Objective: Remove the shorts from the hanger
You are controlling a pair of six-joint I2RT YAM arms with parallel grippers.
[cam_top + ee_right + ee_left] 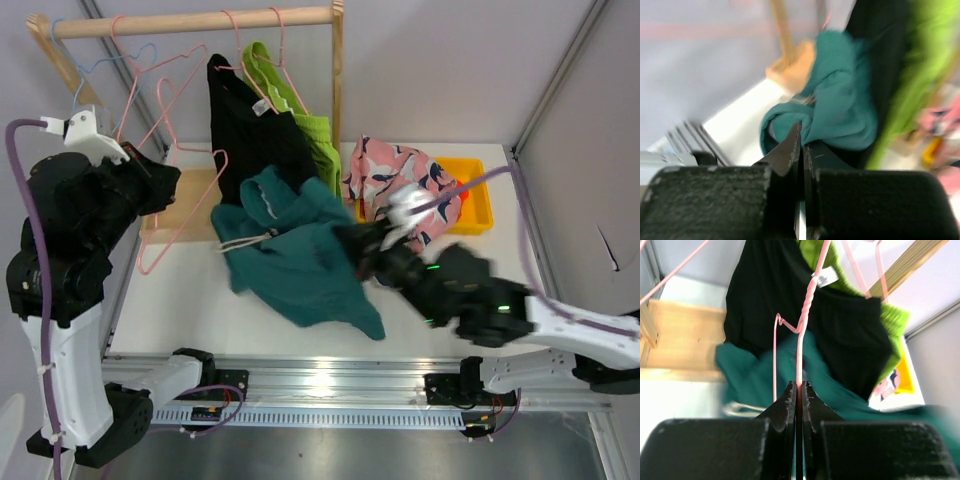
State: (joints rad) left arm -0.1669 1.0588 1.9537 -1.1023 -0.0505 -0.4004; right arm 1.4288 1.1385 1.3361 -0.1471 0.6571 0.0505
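- The teal shorts (295,255) hang in the air in front of the rack, their waistband up against the lower hem of the black shorts (250,130). I cannot tell whether any part of them is still hooked on a hanger.
- My right gripper (801,137) is at the right edge of the teal shorts. Its fingers are clenched, and as far as the blurred wrist view shows, they are clenched on a fold of that cloth.
- My left gripper (799,387) is clamped on the thin wire of a pink hanger (801,340), which runs up from between the fingertips in front of the black shorts.
- The black shorts hang from the rod (200,22), with the green shorts (312,135) hanging just beside them on the right.
- The pink shorts (395,180), splotched with navy, lie heaped over the left end of a yellow bin (478,170) at the back right of the table.
- More pink hangers and a blue one hang bare at the left of the rod.
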